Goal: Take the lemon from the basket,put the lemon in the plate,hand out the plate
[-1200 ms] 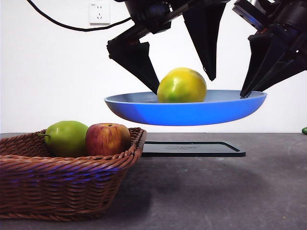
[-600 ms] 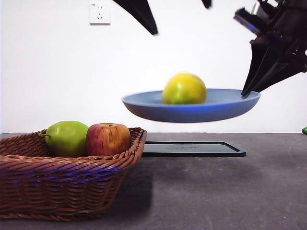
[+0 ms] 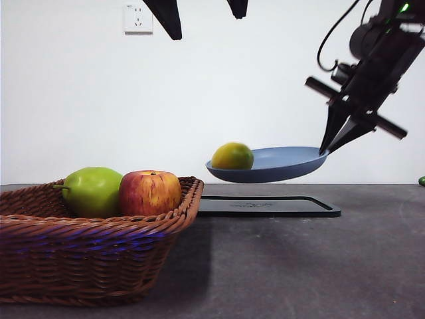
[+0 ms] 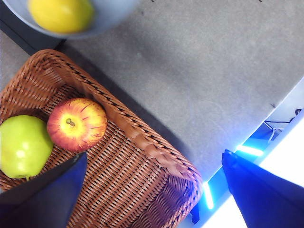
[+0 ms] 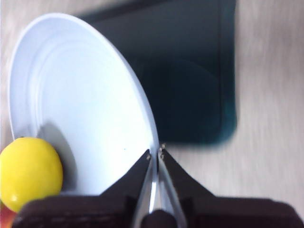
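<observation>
The grey-blue plate (image 3: 279, 164) hangs in the air above the black tray, tilted down to the left. My right gripper (image 3: 330, 143) is shut on its right rim; the right wrist view shows the jaws pinching the plate (image 5: 85, 104) edge, gripper (image 5: 156, 156). The yellow lemon (image 3: 232, 156) lies in the plate at its low left side, also seen as the lemon (image 5: 29, 173) and lemon (image 4: 61, 14). My left gripper (image 3: 202, 10) is open high above, gripper (image 4: 152, 190) hovering over the wicker basket (image 4: 142, 137), empty. The basket (image 3: 99, 252) stands at the front left.
A green pear-like fruit (image 3: 91, 191) and a red-yellow apple (image 3: 149, 193) lie in the basket. A flat black tray (image 3: 265, 206) rests on the table under the plate. A small green thing (image 3: 421, 181) shows at the right edge.
The plate with the lemon has moved farther from the camera and lower, tilting so the lemon sits at its left side. The left gripper has risen to the top edge.
</observation>
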